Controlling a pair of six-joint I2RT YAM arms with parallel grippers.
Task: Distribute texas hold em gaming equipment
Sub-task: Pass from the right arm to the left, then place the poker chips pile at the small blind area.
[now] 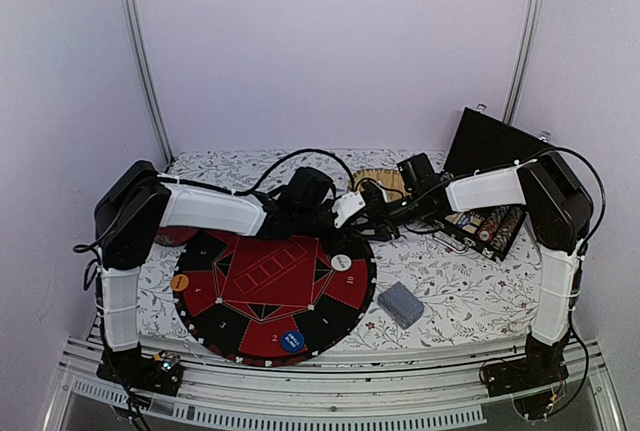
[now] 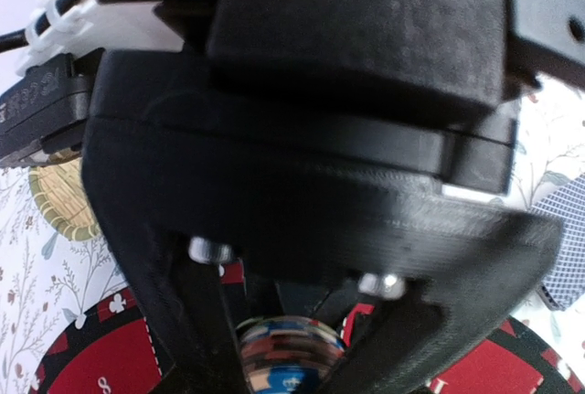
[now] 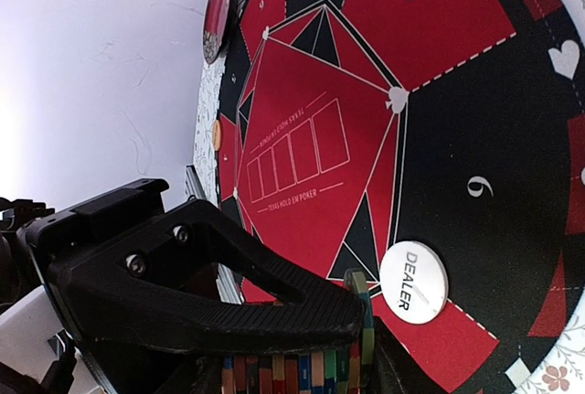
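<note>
Right gripper [image 3: 366, 350] clenched on a row of poker chips [image 3: 292, 374]. The row lies along its fingers [image 3: 228, 293], far end just beside the DEALER button [image 3: 413, 282]. Left gripper [image 2: 288, 350] straddles the same chips, centred between its fingers [image 2: 196, 339]; whether it grips them, cannot tell.

The blurred chip stack [image 2: 291, 357] ran off the bottom edge of the left wrist view; the right wrist's chip row [image 3: 292, 378] was cut off likewise.

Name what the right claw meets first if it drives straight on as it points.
Probably the mat, beside the DEALER button, with the chips in the right claw touching first; depth is unclear.
</note>
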